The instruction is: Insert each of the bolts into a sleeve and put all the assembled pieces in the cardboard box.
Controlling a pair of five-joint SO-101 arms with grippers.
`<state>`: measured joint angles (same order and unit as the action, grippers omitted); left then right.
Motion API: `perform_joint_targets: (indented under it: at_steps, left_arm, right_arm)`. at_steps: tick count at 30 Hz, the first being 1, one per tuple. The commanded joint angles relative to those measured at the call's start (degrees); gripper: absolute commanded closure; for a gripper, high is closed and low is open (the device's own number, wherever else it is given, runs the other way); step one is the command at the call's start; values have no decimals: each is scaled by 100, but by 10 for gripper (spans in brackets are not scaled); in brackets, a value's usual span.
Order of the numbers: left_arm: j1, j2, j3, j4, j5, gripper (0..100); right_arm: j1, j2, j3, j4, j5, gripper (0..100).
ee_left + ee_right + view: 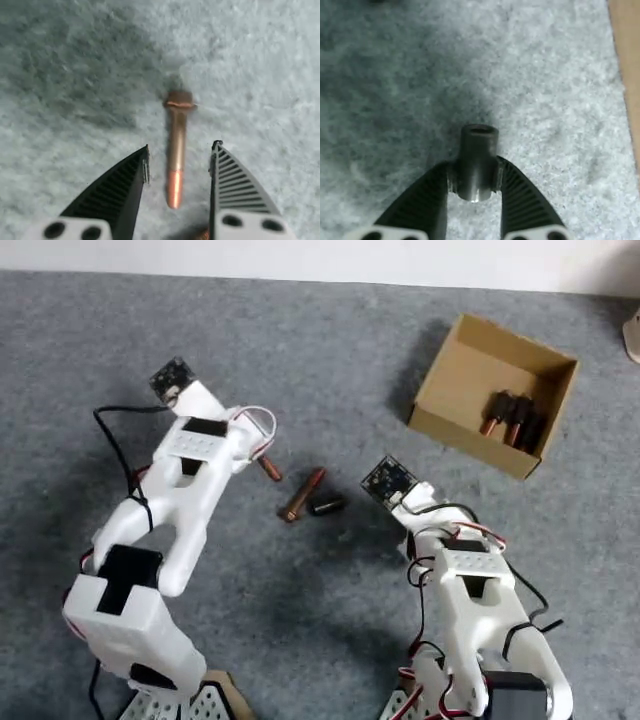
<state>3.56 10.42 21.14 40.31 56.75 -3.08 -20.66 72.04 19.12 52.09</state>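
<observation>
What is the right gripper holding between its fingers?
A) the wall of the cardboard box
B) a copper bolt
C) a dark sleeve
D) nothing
C: in the right wrist view, the right gripper has its fingers pressed against both sides of the dark sleeve.

Bolt half hidden under the left arm (one end shows), boxed pieces too small to count
</observation>
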Motion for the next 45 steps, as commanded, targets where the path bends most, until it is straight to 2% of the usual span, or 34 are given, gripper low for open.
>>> perform_joint_targets:
  at_steps: [1,7,13,19,21,25,29,37,40,45]
  left_arm:
    - [-207,-57,-242,-167,0,811]
    - [-224,163,-259,-387,-290,811]
    - [-224,901,-514,-440,-308,811]
    - [-215,945,-629,-440,-308,812]
    - [-224,945,-629,-457,-308,841]
    - [-259,954,-629,-466,-308,1000]
    - [-268,989,-629,-466,-308,959]
    - [-233,919,-629,-431,-334,992]
    - [-224,673,-576,-431,-607,995]
    - [-215,-189,-567,229,-721,995]
  right_arm:
    - [-215,-4,198,-4,-70,994]
    - [-215,-4,198,-4,-70,994]
    - [-215,-4,198,-4,-70,994]
    - [-215,-4,198,-4,-70,994]
    - [-215,-4,198,-4,-70,994]
    - [-215,-4,198,-4,-70,994]
    - [-215,-4,198,-4,-70,994]
    - [-215,-4,198,-75,-237,994]
    - [-207,-4,207,-400,-352,994]
    - [-215,-4,180,-391,-580,994]
